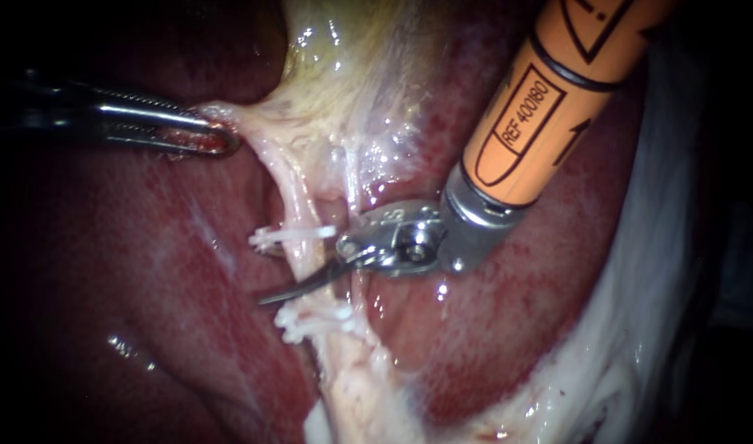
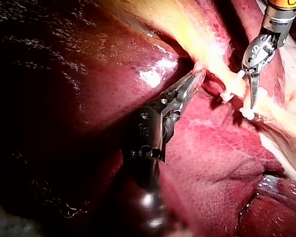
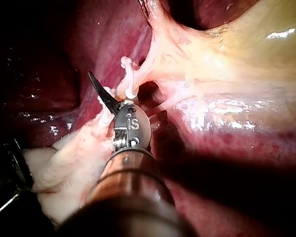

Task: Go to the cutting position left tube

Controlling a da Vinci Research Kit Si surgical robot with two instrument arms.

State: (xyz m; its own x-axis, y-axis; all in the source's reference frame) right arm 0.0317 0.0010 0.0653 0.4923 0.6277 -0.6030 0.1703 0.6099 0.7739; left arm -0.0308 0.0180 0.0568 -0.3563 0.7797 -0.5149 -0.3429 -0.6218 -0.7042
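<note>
Lining up the cut: right tool (image 1: pixel 302 285) had its tip across the left tube (image 1: pixel 301 197), in the gap between the upper clip (image 1: pixel 293 238) and the lower clip (image 1: pixel 315 322). Only one dark edge of the tip showed and the tube hid the rest, so I couldn't tell if it was released or clenched. Left tool (image 1: pixel 205 136) was clenched on the pale tissue (image 1: pixel 249 123) off the gallbladder (image 1: pixel 344 74), holding the tube taut and lifted off the liver (image 1: pixel 146 271).

Doing this well, my read:
- tip square to the tube, centred between the clips, touching neither
- full width of the tube inside the bite
- far point visible past the tube before committing
- left-side tension steady

In the way: a second strand (image 1: pixel 353 185) sat just beside the left tube, near the right tool's wrist, and needed to stay out of the bite. Liver lay right behind the tip, so overshoot looked risky.
</note>
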